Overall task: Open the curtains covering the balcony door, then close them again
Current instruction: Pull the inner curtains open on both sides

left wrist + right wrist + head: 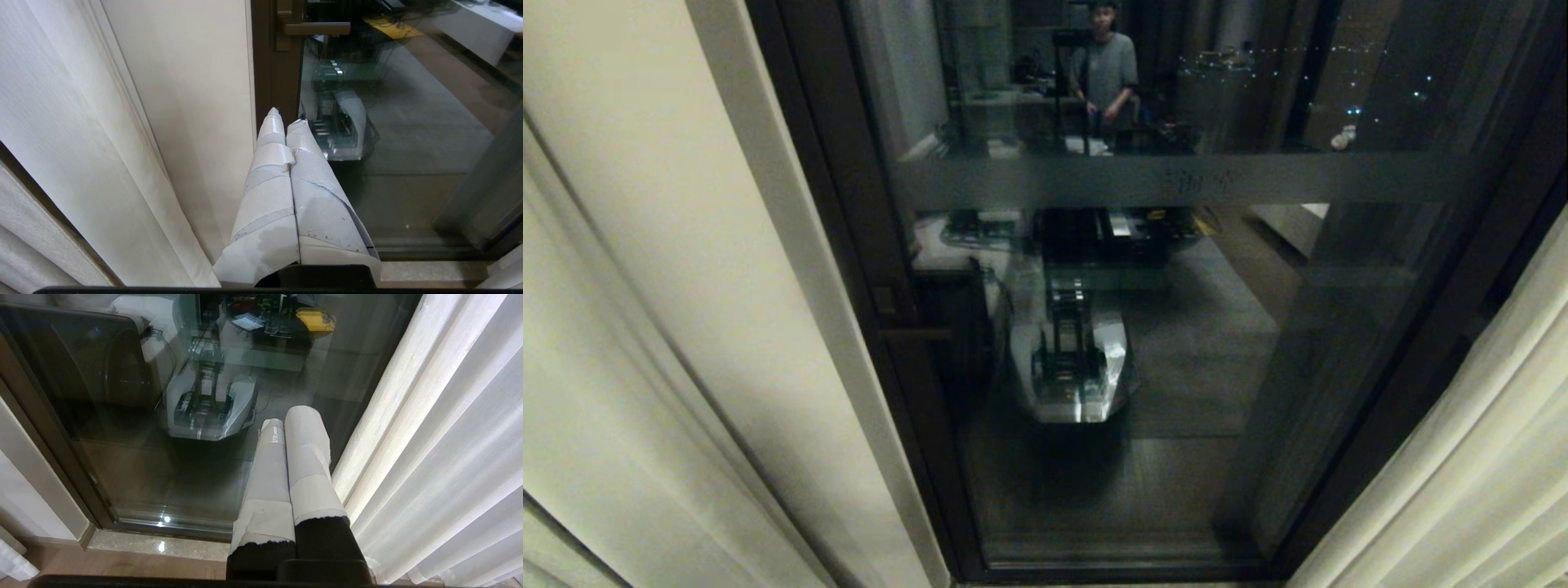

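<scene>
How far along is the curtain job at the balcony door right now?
Done: the cream pleated left curtain panel and right curtain panel hang apart, baring the dark-framed glass balcony door. In hand: nothing; the left gripper is shut and empty beside the left panel, the right gripper shut and empty beside the right one. Left: drawing both panels closed again.

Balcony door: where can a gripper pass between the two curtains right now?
The glass of the balcony door stands bare between the left curtain and the right curtain. Tightest at the foot of the door, by the sill.
</scene>
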You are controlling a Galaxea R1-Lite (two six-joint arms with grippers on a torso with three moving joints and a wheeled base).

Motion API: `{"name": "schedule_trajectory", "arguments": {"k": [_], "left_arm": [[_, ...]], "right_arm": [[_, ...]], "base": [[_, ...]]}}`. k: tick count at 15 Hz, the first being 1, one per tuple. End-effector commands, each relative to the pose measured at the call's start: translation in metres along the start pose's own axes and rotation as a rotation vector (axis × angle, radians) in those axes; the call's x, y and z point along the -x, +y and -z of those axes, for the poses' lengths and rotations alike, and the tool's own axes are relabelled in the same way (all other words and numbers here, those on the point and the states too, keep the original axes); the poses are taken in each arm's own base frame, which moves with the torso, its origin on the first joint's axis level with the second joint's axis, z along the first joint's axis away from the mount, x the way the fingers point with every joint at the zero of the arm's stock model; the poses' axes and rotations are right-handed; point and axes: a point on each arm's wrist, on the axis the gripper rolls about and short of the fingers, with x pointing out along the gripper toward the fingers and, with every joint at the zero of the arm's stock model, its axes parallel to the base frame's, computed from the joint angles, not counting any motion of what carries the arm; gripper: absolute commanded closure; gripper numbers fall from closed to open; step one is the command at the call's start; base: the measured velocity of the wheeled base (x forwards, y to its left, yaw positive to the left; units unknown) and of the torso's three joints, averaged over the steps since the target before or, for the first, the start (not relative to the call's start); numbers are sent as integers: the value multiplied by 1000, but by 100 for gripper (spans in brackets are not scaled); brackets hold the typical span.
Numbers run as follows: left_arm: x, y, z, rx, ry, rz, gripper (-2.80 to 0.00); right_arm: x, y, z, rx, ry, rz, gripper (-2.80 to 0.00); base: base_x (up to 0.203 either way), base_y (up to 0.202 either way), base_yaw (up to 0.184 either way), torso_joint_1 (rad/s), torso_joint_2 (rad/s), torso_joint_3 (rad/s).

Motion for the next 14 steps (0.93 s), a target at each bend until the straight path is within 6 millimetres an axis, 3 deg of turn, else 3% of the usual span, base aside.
{"name": "schedule_trajectory", "arguments": {"k": [1,14], "left_arm": [[0,0,0,0,-4,0,0],[0,0,0,2,-6,6,0]], "right_arm": [[0,0,0,1,2,-1,0],[0,0,0,1,2,-1,0]], "base": [[0,0,0,0,0,0],[0,0,0,0,0,0]]}}
